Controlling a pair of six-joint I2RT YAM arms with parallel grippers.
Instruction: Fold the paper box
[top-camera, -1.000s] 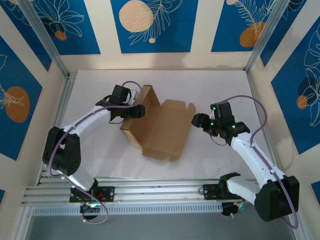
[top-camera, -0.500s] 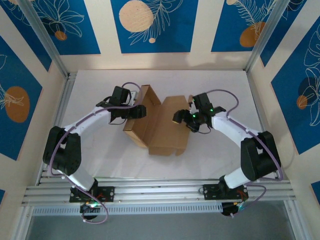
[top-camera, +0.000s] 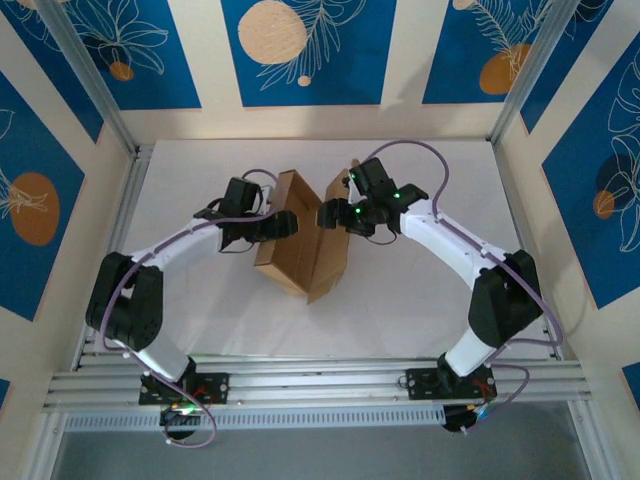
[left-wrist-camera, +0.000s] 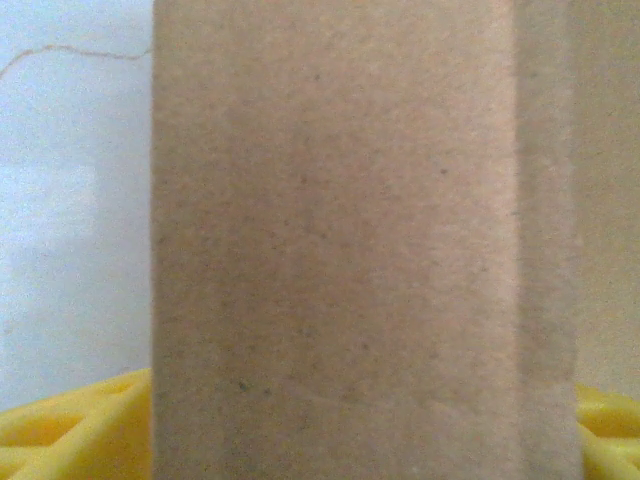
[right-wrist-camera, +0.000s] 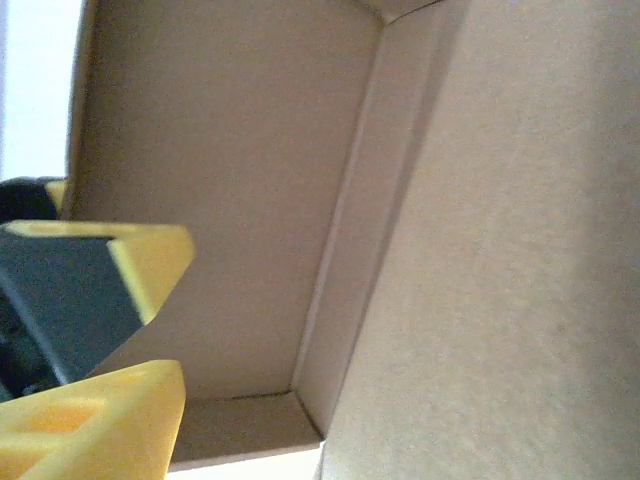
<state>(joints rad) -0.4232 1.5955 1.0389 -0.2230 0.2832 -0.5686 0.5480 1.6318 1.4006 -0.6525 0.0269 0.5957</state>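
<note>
The paper box is brown cardboard, standing half folded in the middle of the white table. Its left wall and right panel are raised close together like a narrow V. My left gripper straddles the left wall. In the left wrist view a cardboard panel hides the fingertips, and the yellow fingers show wide apart on both sides of it. My right gripper is open, up against the raised right panel. The right wrist view looks into the box's inner corner, with yellow fingers at the left.
A metal rail runs along the near edge where both arm bases sit. An aluminium frame borders the table on the left. Bare white table lies to the right of the box and behind it.
The right arm swung left and pushed the flat right panel up until it stands close to the left wall. The left gripper stayed by the left wall and its jaws widened.
</note>
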